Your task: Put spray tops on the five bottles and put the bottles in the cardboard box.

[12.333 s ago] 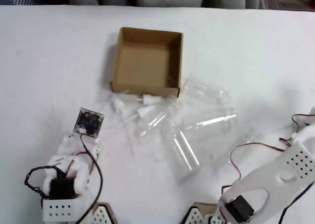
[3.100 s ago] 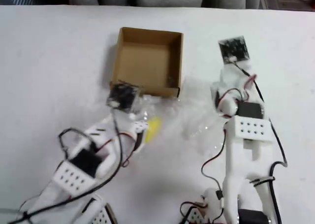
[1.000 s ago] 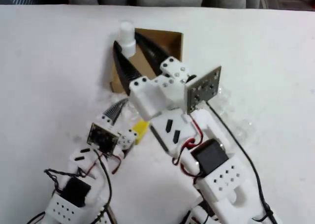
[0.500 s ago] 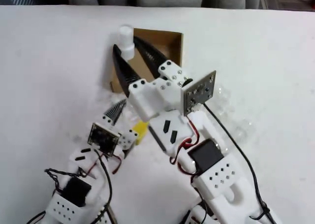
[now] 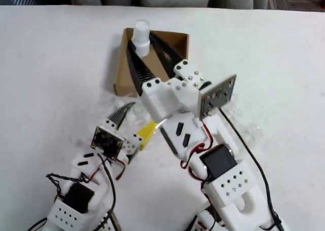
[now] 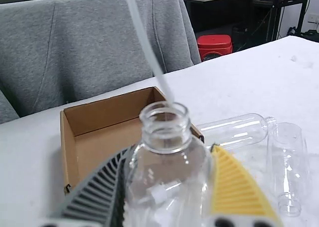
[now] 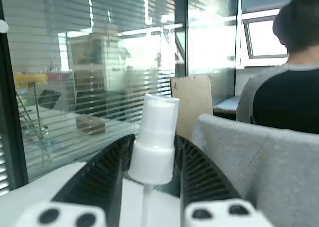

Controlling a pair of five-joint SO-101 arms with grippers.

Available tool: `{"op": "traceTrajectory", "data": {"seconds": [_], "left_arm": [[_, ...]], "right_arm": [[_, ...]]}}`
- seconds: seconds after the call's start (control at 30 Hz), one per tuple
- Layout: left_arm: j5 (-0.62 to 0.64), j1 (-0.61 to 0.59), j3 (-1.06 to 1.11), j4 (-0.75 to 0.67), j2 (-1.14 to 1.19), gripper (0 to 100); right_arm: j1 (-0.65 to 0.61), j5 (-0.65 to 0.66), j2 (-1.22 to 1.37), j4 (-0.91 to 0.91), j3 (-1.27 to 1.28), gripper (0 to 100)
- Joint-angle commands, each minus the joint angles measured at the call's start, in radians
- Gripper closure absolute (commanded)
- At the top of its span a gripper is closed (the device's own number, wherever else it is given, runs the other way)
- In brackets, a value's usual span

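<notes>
currently, right fingers (image 5: 139,71) grip the spray top (image 5: 140,35), upper centre. its tube (image 6: 149,52) slants down into the mouth of the bottle (image 6: 167,172). left fingers (image 6: 94,197) clamp that bottle upright.

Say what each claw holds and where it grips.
Left claw: a bottle with no top on, gripped by the shoulder just below the neck. Right claw: a spray top, gripped at its collar.

Arms (image 5: 231,183) white plastic, black servos (image 5: 218,160), red/black wires (image 5: 194,162). R jaws black ribbed; L jaws grey/yellow.
</notes>
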Motion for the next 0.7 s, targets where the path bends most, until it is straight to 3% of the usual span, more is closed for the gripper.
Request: {"op": "traceTrajectory", "data": {"seconds": [0.0, 0.67], "left_arm": [[0.000, 0.015, -0.003, 0.000, -0.013, 98], [0.005, 0.015, -0.003, 0.000, -0.013, 98]], "right_arm": [[0.007, -0.002, -0.024, -0.019, -0.051, 98.3], [0.001, -0.011, -0.024, -0.030, 0.012, 98.3]]}}
